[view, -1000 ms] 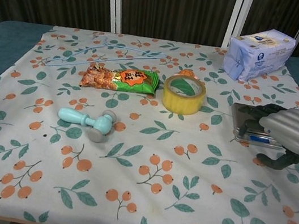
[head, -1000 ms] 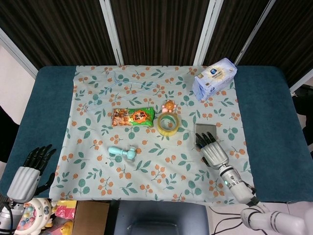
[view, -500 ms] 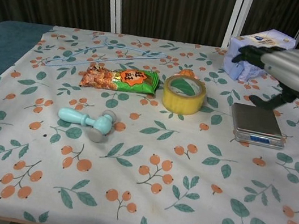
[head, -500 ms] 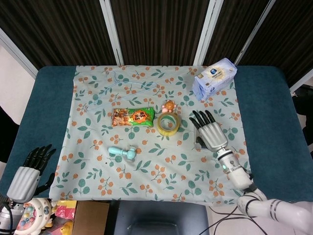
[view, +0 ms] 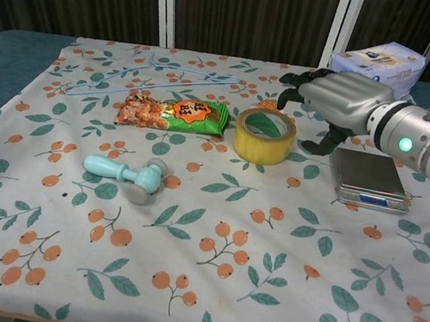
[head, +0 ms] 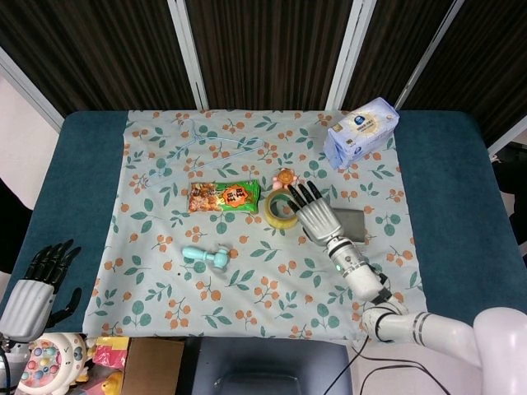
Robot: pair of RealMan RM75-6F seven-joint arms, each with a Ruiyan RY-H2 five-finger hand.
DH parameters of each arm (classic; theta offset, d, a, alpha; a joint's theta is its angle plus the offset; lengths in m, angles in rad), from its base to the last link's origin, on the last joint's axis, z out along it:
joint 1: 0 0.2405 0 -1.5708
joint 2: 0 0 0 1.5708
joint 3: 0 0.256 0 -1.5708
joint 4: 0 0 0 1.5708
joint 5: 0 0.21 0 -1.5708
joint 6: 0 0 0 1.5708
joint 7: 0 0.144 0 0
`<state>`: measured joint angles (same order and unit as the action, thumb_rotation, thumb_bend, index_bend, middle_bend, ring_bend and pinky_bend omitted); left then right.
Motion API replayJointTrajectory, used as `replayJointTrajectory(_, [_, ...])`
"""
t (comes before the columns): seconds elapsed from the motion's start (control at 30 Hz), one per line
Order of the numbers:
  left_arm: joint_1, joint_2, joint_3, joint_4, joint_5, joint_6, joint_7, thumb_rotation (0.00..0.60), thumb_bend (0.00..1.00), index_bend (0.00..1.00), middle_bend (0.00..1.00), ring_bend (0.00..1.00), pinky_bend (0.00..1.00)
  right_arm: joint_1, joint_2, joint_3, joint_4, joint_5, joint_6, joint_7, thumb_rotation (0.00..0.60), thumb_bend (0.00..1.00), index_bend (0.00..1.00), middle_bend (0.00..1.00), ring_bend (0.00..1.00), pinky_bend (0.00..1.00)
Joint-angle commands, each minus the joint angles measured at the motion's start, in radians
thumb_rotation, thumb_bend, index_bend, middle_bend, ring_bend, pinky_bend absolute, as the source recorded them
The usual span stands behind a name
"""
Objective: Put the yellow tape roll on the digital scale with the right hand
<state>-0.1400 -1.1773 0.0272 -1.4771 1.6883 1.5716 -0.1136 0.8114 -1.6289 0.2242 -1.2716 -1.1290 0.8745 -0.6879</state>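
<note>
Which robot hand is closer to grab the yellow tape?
The right hand. It hovers open just above the yellow tape roll, beside the silver digital scale. The left hand sits far off at the table's near-left corner.

The right hand (view: 337, 99) has a smooth silver-grey metallic back and dark, nearly black segmented fingers (view: 294, 81); its thumb is dark as well; behind it sits a silver-grey cylindrical wrist, then a glossy white forearm carrying a small round green light; in the head view the same arm shows pale grey and white rounded sections with dark seams between them; the left hand (head: 31, 286) matches it, a pale silver back with black fingers and a black thumb.
</note>
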Motion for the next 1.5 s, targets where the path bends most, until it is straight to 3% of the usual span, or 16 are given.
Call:
replayJointTrajectory(0.03, [-0.003, -0.001, 0.000, 0.000, 0.000, -0.006, 0.000, 0.600, 0.46, 0.00, 0.00, 0.01, 0.09, 0.007, -0.025, -0.018, 0.028, 0.023, -0.002, -0.021, 0.600, 0.44, 0.35, 0.01, 0.00, 0.00])
replayJointTrajectory(0.43, [-0.004, 0.001, -0.005, 0.002, -0.010, -0.013, -0.007, 0.600, 0.47, 0.00, 0.00, 0.01, 0.09, 0.071, -0.132, -0.007, 0.133, 0.084, -0.020, -0.050, 0.600, 0.42, 0.40, 0.01, 0.00, 0.00])
replayJointTrajectory(0.67, [-0.001, 0.004, -0.007, 0.001, -0.012, -0.009, -0.011, 0.600, 0.46, 0.00, 0.00, 0.01, 0.09, 0.113, -0.192, 0.008, 0.210, 0.146, -0.047, -0.081, 0.600, 0.42, 0.54, 0.01, 0.00, 0.00])
replayJointTrajectory(0.9, [0.000, 0.007, -0.006, 0.001, -0.010, -0.009, -0.012, 0.600, 0.47, 0.00, 0.00, 0.01, 0.09, 0.135, -0.236, 0.016, 0.264, 0.145, -0.017, -0.079, 0.600, 0.42, 0.80, 0.11, 0.00, 0.04])
replayJointTrajectory(1.1, [0.000, 0.011, -0.002, 0.001, -0.003, -0.007, -0.015, 0.600, 0.47, 0.00, 0.00, 0.01, 0.09, 0.134, -0.238, 0.013, 0.269, 0.134, 0.002, -0.074, 0.600, 0.43, 0.87, 0.15, 0.00, 0.08])
replayJointTrajectory(1.23, [0.004, 0.016, 0.001, 0.000, 0.005, 0.001, -0.021, 0.600, 0.47, 0.00, 0.00, 0.01, 0.09, 0.108, -0.199, -0.014, 0.213, 0.074, 0.071, -0.066, 0.600, 0.44, 0.89, 0.17, 0.00, 0.08])
replayJointTrajectory(1.5, [0.009, 0.016, 0.007, -0.003, 0.022, 0.013, -0.012, 0.600, 0.47, 0.00, 0.00, 0.01, 0.09, -0.016, 0.072, -0.122, -0.103, -0.046, 0.200, -0.088, 0.600, 0.44, 0.89, 0.17, 0.00, 0.08])
